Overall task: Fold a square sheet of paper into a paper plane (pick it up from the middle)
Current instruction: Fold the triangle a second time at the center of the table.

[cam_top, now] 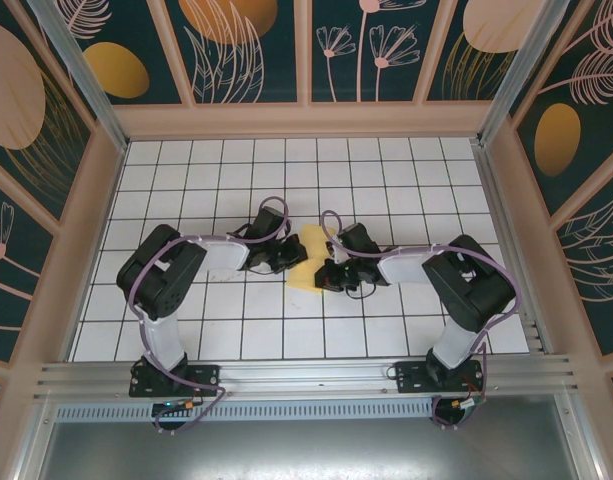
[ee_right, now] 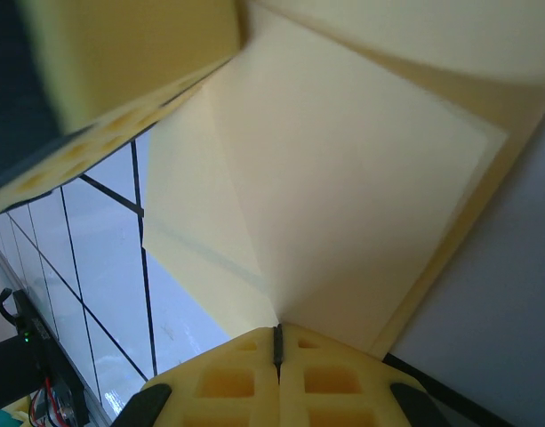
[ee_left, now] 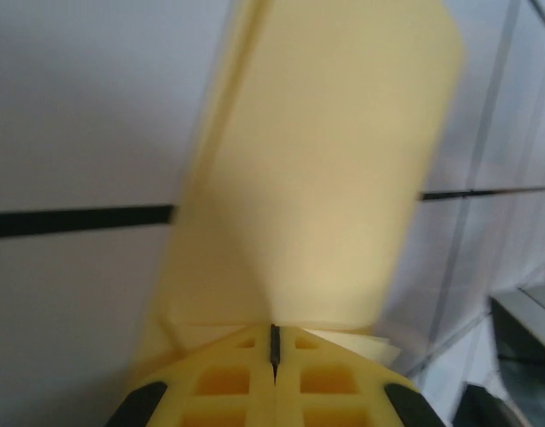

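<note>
Mid-fold: paper sheet (cam_top: pixel 311 250) is being held at centre of table (cam_top: pixel 186 180), creased into a layered wedge, not yet a dart. Left gripper (cam_top: pixel 289 258) & right gripper (cam_top: pixel 333 272) are both clamping its edges; prob. several folds remaining.

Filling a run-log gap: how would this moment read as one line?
left end effector: shut on paper | right end effector: shut on paper | paper: partly folded, held between both
</note>
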Robot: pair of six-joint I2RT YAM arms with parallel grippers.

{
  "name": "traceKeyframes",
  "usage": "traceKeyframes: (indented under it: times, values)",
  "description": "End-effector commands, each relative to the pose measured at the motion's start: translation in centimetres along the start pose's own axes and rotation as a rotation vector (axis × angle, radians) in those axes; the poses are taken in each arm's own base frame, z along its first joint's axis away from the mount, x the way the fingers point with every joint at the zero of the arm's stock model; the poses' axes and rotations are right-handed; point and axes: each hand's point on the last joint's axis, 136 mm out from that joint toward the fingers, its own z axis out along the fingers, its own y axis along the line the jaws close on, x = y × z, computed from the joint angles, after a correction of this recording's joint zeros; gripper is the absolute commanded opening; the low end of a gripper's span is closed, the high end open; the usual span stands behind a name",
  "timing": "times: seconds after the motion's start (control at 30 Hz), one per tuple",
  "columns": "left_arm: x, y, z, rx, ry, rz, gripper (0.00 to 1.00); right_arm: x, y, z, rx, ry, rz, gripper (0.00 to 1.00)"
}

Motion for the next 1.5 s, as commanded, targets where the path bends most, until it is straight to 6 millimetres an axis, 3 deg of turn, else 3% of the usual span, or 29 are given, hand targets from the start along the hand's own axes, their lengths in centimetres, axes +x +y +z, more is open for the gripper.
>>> traceKeyframes:
  times: [0.0, 0.4, 0.43, 0.57, 0.77, 0.8, 0.9, 1.03, 1.13, 1.3, 1.47]
  values:
    - [-1.3, 2.2, 0.8, -0.101, -0.032, -0.015, 0.0, 2.8, -4.2, 0.2, 0.138, 0.078, 0.074, 0.0]
    - [-3.5, 3.4, -0.2, -0.108, -0.063, -0.016, 0.01, 3.2, -4.8, 0.4, 0.154, 0.09, 0.08, 0.0]
    - [-4.2, 2.5, -0.4, -0.092, -0.077, -0.004, 0.02, 3.3, -4.9, 0.4, 0.154, 0.091, 0.081, 0.0]
    - [-4.8, 2.8, -1.0, -0.108, -0.093, -0.003, 0.02, 3.0, -4.4, 0.4, 0.142, 0.085, 0.072, 0.0]
    - [-5.5, -0.4, -3.6, -0.029, -0.154, 0.02, 0.03, 2.2, -3.5, 0.3, 0.122, 0.073, 0.056, 0.0]
    - [-5.1, -0.3, -4.0, -0.014, -0.154, 0.017, 0.04, 2.0, -3.4, 0.3, 0.12, 0.07, 0.054, 0.0]
    - [-4.3, -2.8, -5.0, 0.099, -0.156, 0.041, 0.05, 1.7, -3.1, 0.2, 0.116, 0.064, 0.051, 0.0]
    - [-2.0, -4.1, -3.8, 0.141, -0.069, 0.089, 0.06, 1.5, -2.7, 0.0, 0.11, 0.054, 0.046, 0.0]
    - [-0.8, -3.3, -2.2, 0.104, -0.025, 0.092, 0.05, 1.1, -2.2, -0.1, 0.098, 0.045, 0.038, 0.0]
    - [-0.8, 0.5, -0.4, -0.028, -0.026, 0.021, 0.02, -0.1, -0.3, -0.7, 0.053, 0.021, 0.012, 0.0]
    - [-0.5, 2.2, -0.2, -0.093, -0.027, 0.005, 0.01, -2.4, 2.8, -1.4, -0.013, -0.02, -0.035, 0.0]
